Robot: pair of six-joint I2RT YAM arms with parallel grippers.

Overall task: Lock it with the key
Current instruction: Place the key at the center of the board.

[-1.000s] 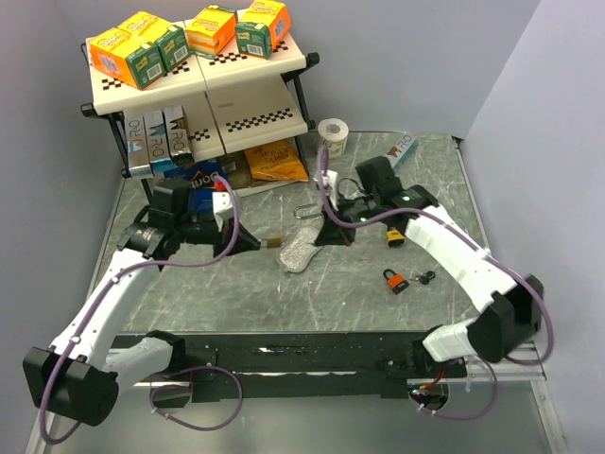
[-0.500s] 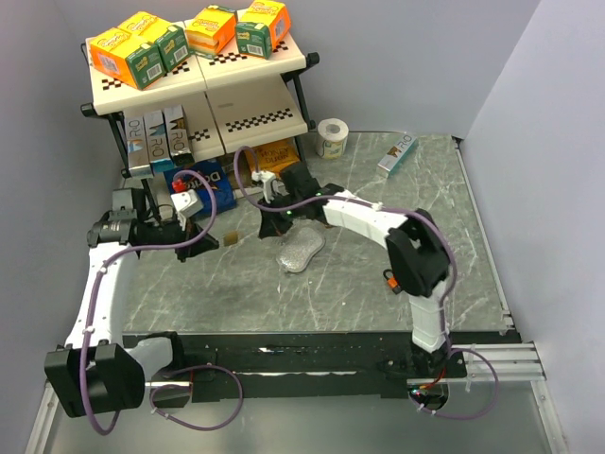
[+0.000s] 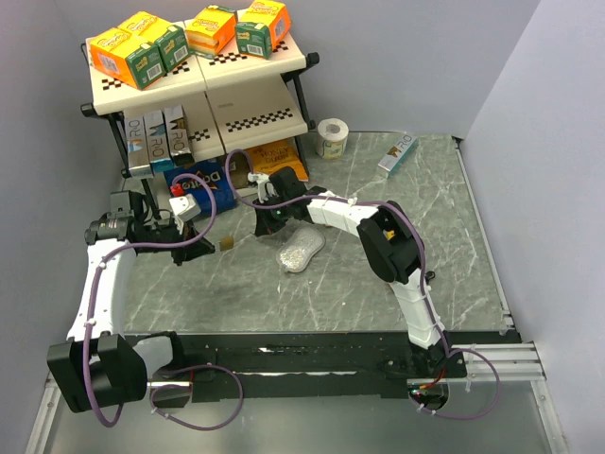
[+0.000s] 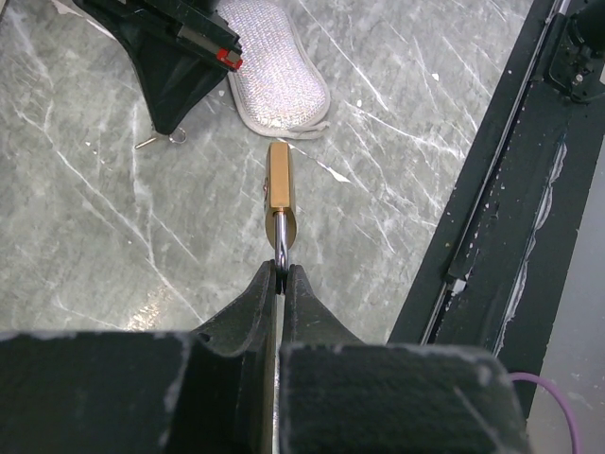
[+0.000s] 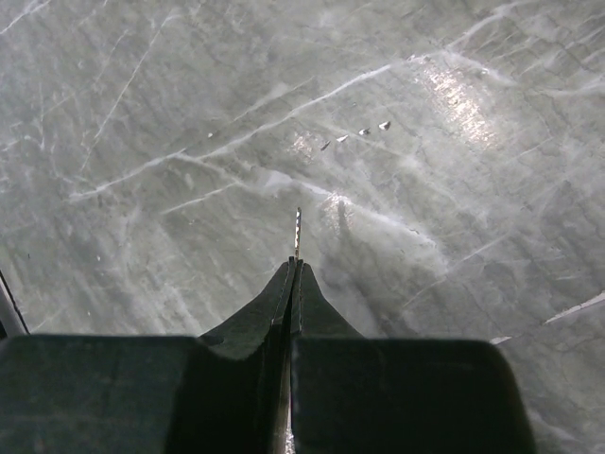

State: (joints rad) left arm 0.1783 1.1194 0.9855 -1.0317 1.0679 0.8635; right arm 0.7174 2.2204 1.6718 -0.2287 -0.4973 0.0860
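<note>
Left end effector clamped on padlock shackle, above counter. Right end effector pinching key, blade protruding.

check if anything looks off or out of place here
Nothing spilled or broken. The padlock sticks out of the left claw, pinched only by its shackle; a scrub pad lies loose beside the right claw.

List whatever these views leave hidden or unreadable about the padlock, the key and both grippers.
- Keyhole of the brass padlock: in the left wrist view its far end faces away, and in the top view it is too small.
- Key: in the right wrist view only the blade tip shows, the rest hidden inside the right gripper. In the top view it is too small.
- Shackle: in the left wrist view the left gripper pinches it, hiding whether it is latched.
</note>
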